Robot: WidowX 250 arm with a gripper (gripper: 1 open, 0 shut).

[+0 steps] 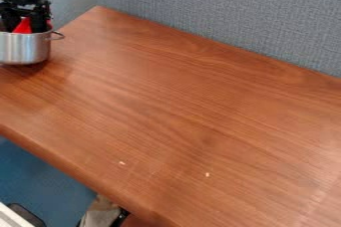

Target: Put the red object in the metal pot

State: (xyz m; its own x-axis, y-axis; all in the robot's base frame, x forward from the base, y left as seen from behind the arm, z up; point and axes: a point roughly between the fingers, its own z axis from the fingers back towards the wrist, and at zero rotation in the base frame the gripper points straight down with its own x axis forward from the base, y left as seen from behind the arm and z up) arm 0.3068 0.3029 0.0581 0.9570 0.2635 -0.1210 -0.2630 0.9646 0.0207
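Note:
My gripper [22, 24] hangs at the far left back corner of the table, reaching down into the mouth of the metal pot [35, 52]. It is shut on the red object [19, 19], and a sliver of red shows between the dark fingers just above the pot's rim. The lower end of the red object is hidden by the fingers and the pot wall. The shiny pot stands on the wooden table, with one small handle [58, 36] pointing right.
The brown wooden table [186, 112] stretches from the pot to the right and front. A grey-blue textured wall runs behind it. The table's front edge drops off toward the lower left, where some clutter lies on the floor [104, 214].

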